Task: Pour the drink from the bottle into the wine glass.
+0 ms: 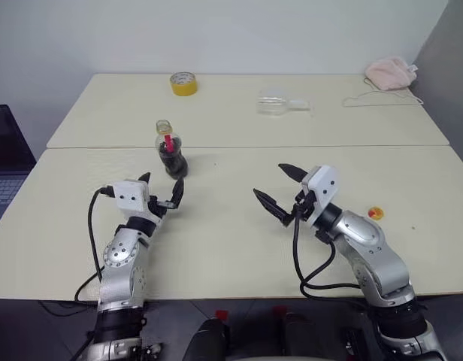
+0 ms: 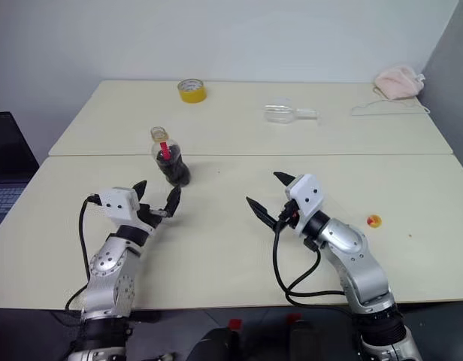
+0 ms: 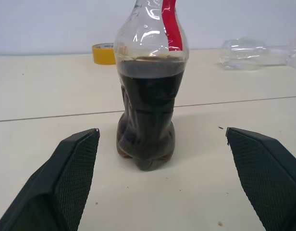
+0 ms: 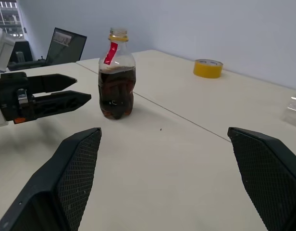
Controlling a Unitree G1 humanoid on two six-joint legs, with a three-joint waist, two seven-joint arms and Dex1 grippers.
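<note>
On table (image 1: 216,248): bulbous clear plastic bottle (image 1: 171,153), perhaps uncapped.

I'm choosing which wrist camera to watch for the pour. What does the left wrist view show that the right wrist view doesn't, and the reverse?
Left wrist view, not the right: a clear look at the wine glass, lying on its side. Right wrist view, not the left: the open left gripper from the side, the top of the bottle's neck, and a laptop. Both: the standing bottle with the dark drink, the yellow tape roll and the table.
</note>
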